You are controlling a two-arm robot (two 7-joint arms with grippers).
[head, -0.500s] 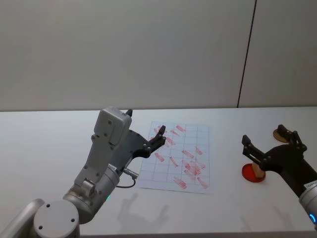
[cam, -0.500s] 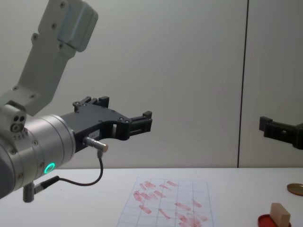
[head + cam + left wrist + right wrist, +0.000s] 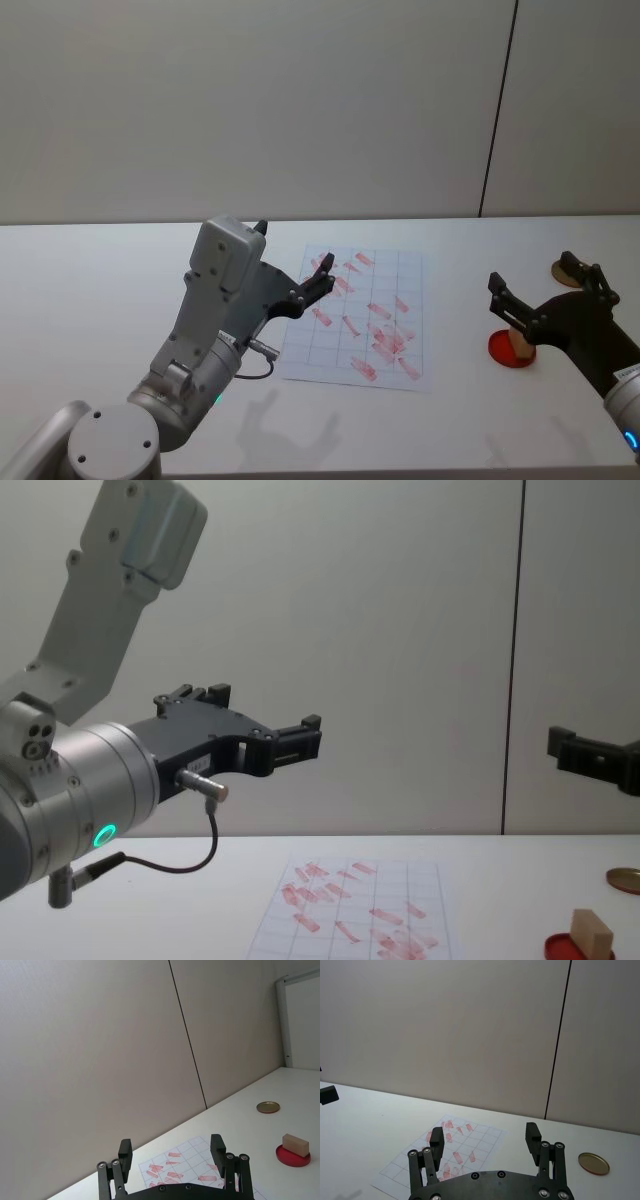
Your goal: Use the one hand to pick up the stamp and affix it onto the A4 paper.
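**Left arm**: boxy light-grey upper housing above rounded silver-grey joint casings, one capped by a flat round disc. The wrist cylinder carries a glowing green ring light. A thin black cable loops between two silver plug connectors.

**Left gripper**: matte black, with two square-tipped fingers on paired link bars and silver screws at each pivot.

**Right gripper**: the same black linkage build and silver pivot screws. Its wrist casing is grey and bears a small blue light.
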